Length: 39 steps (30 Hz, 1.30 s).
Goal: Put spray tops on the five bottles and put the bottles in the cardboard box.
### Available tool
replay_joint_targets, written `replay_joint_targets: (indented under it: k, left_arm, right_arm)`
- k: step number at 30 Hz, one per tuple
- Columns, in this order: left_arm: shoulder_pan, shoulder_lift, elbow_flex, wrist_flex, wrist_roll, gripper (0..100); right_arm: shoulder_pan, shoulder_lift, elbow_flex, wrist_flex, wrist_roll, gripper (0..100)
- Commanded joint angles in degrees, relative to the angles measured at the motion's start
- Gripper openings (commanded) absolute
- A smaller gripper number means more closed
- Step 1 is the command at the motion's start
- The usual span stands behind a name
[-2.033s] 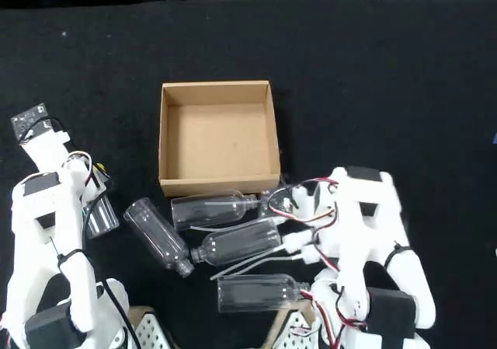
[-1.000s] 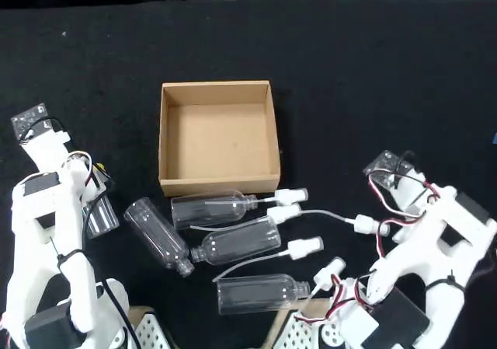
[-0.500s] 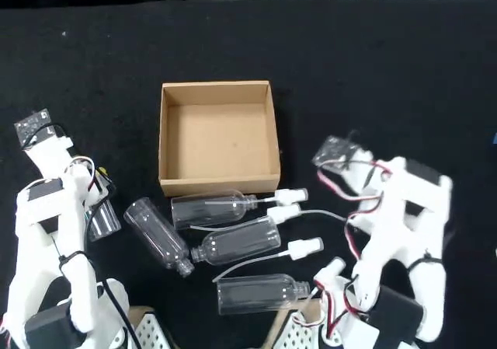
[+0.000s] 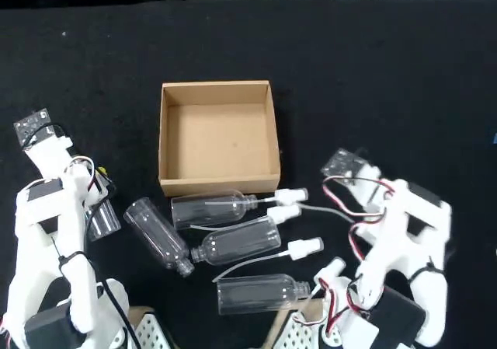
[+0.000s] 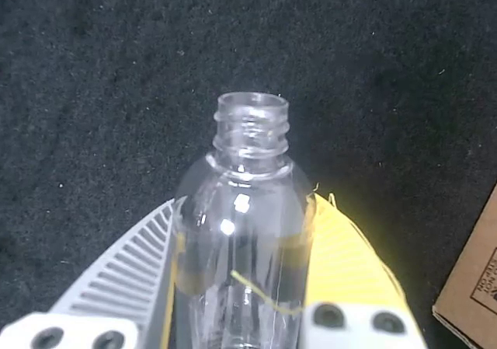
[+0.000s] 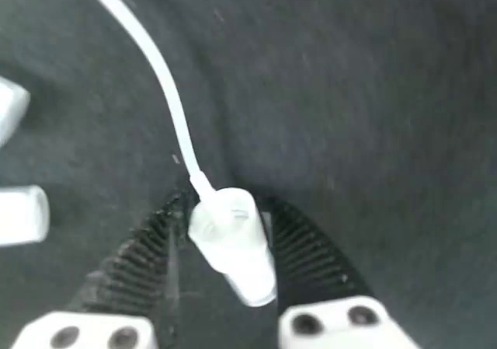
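Glossy clear plastic bottle (image 5: 245,232), smooth white plastic spray top (image 6: 233,244), matt cardboard box (image 4: 217,184) — fuzzy cloth (image 4: 388,69) (black)

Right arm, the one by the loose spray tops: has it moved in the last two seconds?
Yes. The right arm has swung rightward, away from the cardboard box and off the bottles.

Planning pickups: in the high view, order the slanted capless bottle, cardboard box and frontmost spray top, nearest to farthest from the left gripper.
1. Slanted capless bottle, beside the left gripper.
2. Cardboard box, mid-table.
3. Frontmost spray top, far right.
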Motion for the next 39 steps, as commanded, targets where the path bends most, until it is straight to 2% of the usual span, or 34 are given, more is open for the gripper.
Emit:
replay_joint_targets:
  k: [1,3,6,10,14,16,18,22,24,27,29,33,35,39]
  left_arm:
    - [0.5,-0.5,-0.8,-1.1,0.0,3]
    - [0.5,-0.5,-0.8,-1.1,0.0,3]
    - [0.5,-0.5,-0.8,-1.1,0.0,3]
    - [0.5,-0.6,-0.8,-1.1,0.0,3]
    - [0.5,-0.8,-0.8,-0.9,0.0,3]
    - [0.2,-0.8,-0.8,-0.9,0.0,3]
    - [0.1,-0.8,-0.8,-0.8,0.0,3]
    - [0.1,-0.8,-0.7,-0.8,0.0,3]
    - [0.1,-0.8,-0.7,-0.8,0.0,3]
    - [0.1,-0.8,-0.7,-0.8,0.0,3]
    - [0.1,-0.8,-0.7,-0.8,0.0,3]
    - [0.3,-0.8,-0.7,-0.9,0.0,3]
    - [0.4,-0.8,-0.7,-0.9,0.0,3]
    - [0.4,-0.8,-0.8,-1.0,0.0,3]
  right_arm:
    - [5.8,-1.7,-7.1,-0.8,0.4,0.9]
    - [8.1,-1.6,-8.5,0.9,-1.8,1.0]
    - [11.3,-1.5,-10.7,1.3,-10.0,1.0]
    - [13.8,1.5,-16.4,3.3,-30.9,1.1]
    - [12.7,10.3,-20.7,4.7,-49.3,1.3]
    - [10.5,14.2,-22.0,4.7,-56.0,2.9]
    - [8.4,16.9,-23.5,6.2,-59.7,10.4]
    - [4.8,18.0,-28.7,13.5,-59.5,24.3]
    - [4.8,18.0,-31.8,17.1,-59.3,24.0]
    - [6.9,18.0,-35.6,20.0,-54.6,22.6]
    - [9.1,18.0,-37.8,20.3,-48.4,20.4]
    - [14.4,18.6,-39.1,20.0,-24.0,14.4]
    - [17.8,18.6,-38.2,18.7,-15.2,12.9]
    - [20.1,18.6,-34.2,15.1,-11.5,12.7]
